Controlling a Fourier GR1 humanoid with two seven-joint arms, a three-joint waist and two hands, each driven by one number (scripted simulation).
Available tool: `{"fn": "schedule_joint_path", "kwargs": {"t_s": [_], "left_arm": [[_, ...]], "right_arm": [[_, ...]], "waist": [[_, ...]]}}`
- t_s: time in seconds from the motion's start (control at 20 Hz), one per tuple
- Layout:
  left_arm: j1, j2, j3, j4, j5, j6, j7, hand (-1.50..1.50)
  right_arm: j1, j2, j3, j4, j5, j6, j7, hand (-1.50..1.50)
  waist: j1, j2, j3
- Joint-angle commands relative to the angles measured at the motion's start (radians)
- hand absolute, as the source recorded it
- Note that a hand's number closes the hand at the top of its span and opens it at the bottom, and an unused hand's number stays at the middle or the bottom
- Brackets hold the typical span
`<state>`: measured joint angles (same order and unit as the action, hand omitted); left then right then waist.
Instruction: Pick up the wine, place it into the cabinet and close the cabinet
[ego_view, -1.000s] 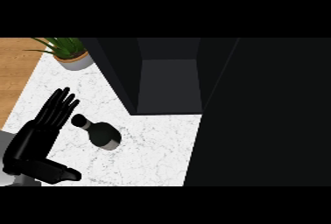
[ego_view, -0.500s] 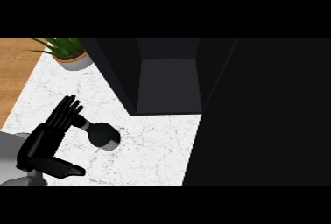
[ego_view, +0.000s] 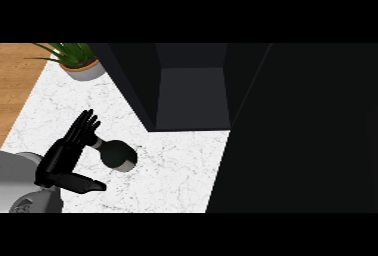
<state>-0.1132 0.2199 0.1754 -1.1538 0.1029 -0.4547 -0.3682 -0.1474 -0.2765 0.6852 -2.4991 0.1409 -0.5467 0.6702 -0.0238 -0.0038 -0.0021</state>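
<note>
— Where is the black left hand (ego_view: 63, 158) right now?

— Low at the left of the head view, at the end of its grey forearm (ego_view: 18, 176). Its fingers (ego_view: 81, 131) are straight and held together, pointing up and away over the counter, and the thumb (ego_view: 83, 184) sticks out to the side, well apart from them. Nothing is curled round anything.

— And the dark wine bottle (ego_view: 118, 155)?

— Just to the right of that hand, on the white marble counter (ego_view: 177, 170). Its narrow neck points up-left and meets the fingers; from this angle I can't say whether they touch it or only overlap it. The wider body lies just beyond the gap between fingers and thumb, with no finger bent round it. I can't tell if the bottle stands quite upright or tilts.

— The cabinet?

— The tall dark cabinet (ego_view: 192, 95) is farther back and to the right, open, with its shadowed inside facing the view — the bottle is outside it, well short of the opening. A broad black panel (ego_view: 303, 130) fills the right side.

— Anything else?

— A green potted plant in a grey pot (ego_view: 80, 64) sits at the counter's far left corner, and brown wooden floor (ego_view: 15, 85) shows beyond the left edge.
</note>
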Motion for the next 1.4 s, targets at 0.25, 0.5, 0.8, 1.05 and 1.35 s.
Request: {"fn": "schedule_joint_path", "kwargs": {"t_s": [0.25, 0.5, 0.8, 1.05, 1.35], "left_arm": [[-0.055, 0.038, -0.001, 0.261, -0.072, -0.053, -0.185, -1.5], [-0.152, 0.024, 0.006, 0.446, -0.057, -0.118, -0.211, -1.5], [-0.148, -0.022, -0.044, 0.512, -0.115, -0.095, -0.298, -1.5], [-0.221, -0.02, -0.037, 0.621, -0.124, -0.093, -0.351, -1.5], [-0.295, -0.014, 0.014, 0.682, -0.069, -0.098, -0.361, -1.5]], "right_arm": [[-0.009, -0.02, 0.047, -0.132, 0.176, -0.029, 0.079, -1.5], [0.015, -0.074, 0.019, -0.145, 0.129, -0.027, 0.05, -1.5], [0.024, -0.095, 0.012, -0.172, 0.115, -0.035, 0.052, -1.5], [0.081, -0.128, 0.036, -0.174, 0.096, -0.034, -0.011, -1.5], [0.021, -0.099, 0.055, -0.14, 0.126, -0.068, 0.019, -1.5]], "waist": [[0.005, 0.0, 0.0], [-0.005, 0.002, -0.001], [0.0, 0.001, 0.0], [-0.006, 0.004, 0.0], [-0.012, 0.003, -0.003]]}}
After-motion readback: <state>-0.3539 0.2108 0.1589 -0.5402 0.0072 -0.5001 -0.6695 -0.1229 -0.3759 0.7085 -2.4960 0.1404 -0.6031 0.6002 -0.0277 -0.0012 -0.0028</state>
